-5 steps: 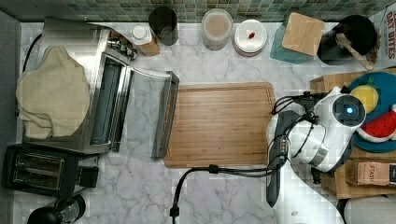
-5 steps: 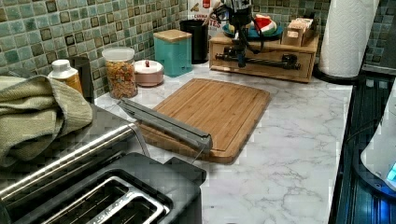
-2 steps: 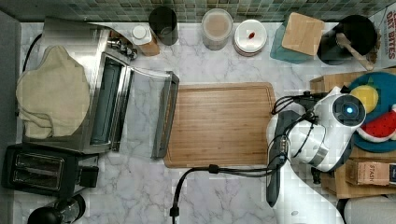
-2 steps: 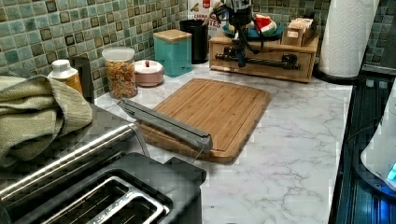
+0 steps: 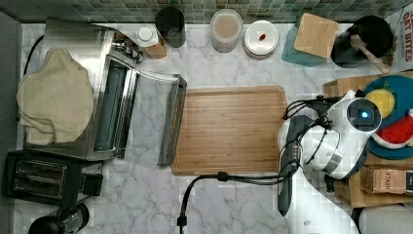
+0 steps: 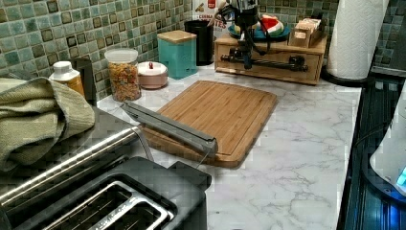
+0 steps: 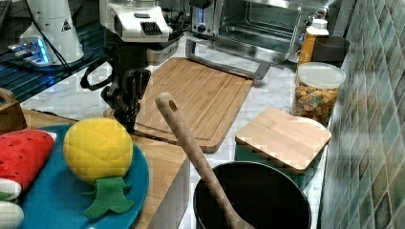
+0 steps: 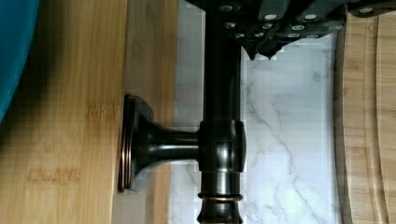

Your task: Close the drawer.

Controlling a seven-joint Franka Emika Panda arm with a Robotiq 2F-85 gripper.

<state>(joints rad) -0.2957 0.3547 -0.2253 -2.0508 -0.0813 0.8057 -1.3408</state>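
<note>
Pincer: mine [image 7: 126, 110], matte black with small screw heads. It hangs straight down off the white arm, right at the drawer handle. It stands all but shut, and it hasn't got hold of the bar.
Handle: a dark bronze round bar [image 8: 222, 140], glossy, on a flared post with a ringed base plate screwed to the wood.
Drawer: light bamboo front [image 6: 306, 72], fine straight grain. It sits in the matching wooden box [image 5: 341, 85] at the top view's right. The bar runs across its face. I can't tell if any gap remains.
On the box: a teal plate [image 7: 47, 200] with a quilted yellow plush pineapple [image 7: 98, 148].
Counter: white marble [image 5: 234, 204] with grey veins, smooth, showing just beside the handle.
Cutting board: flat bamboo [image 5: 229, 129] with rounded corners and a groove round the edge. It lies near the box, apart from it.
Toaster oven: brushed steel [image 5: 112, 112], its glass door [image 5: 170, 122] dropped open against the board's far edge.
Cloth: a beige ribbed towel [image 5: 53, 102], slumped on the oven's top.
</note>
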